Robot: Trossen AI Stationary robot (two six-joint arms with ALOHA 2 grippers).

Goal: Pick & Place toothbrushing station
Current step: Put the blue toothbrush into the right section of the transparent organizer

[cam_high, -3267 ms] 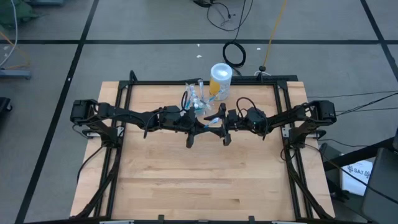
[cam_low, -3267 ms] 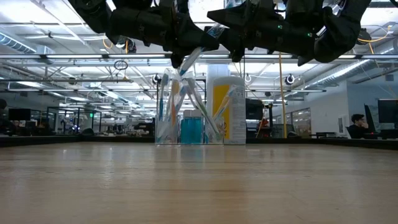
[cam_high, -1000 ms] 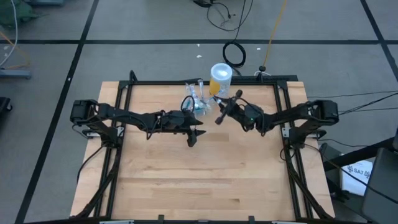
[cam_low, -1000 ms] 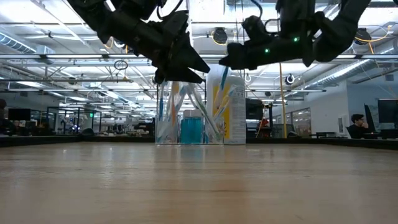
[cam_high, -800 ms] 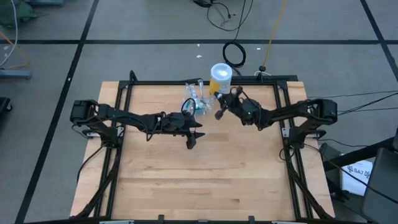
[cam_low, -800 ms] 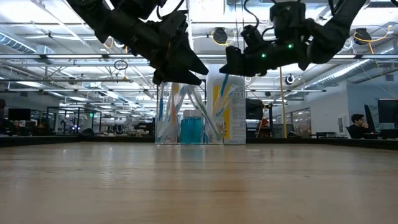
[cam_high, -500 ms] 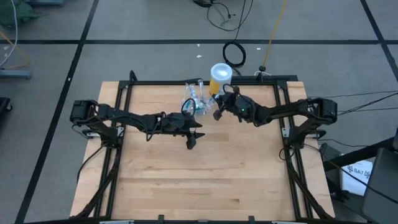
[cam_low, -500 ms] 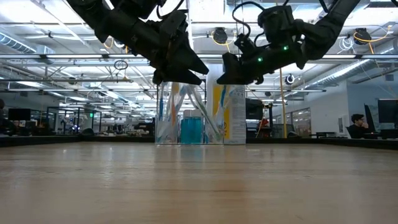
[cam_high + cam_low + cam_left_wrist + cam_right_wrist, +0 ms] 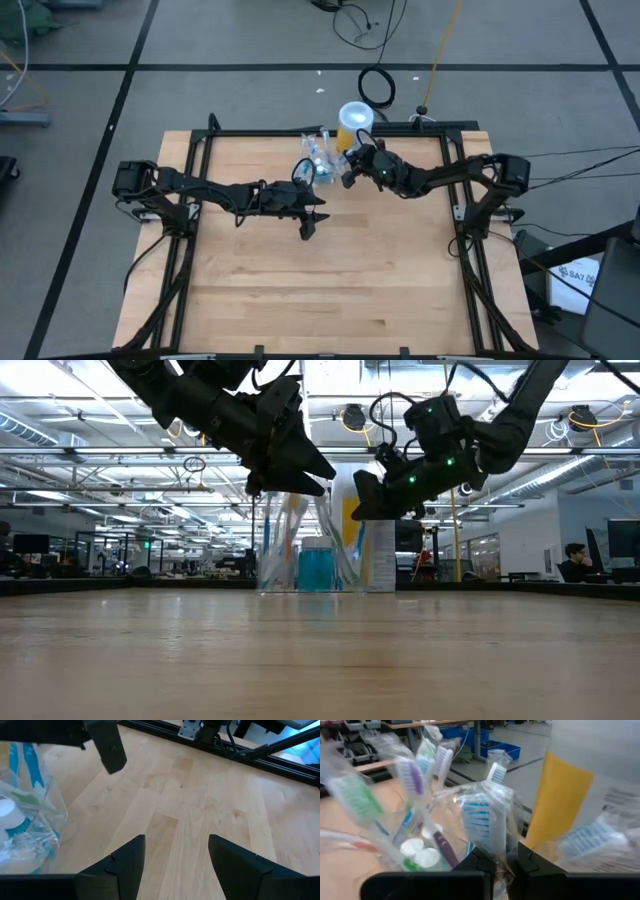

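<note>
Right wrist view shows the right gripper (image 9: 495, 857) pinched shut against a wrapped toothbrush (image 9: 479, 822) that stands in the clear cup (image 9: 318, 166). That cup sits near the table's (image 9: 330, 290) far edge, beside a yellow container (image 9: 354, 125). Nearer the table's middle, the left gripper (image 9: 176, 855) hangs spread wide, empty.
</note>
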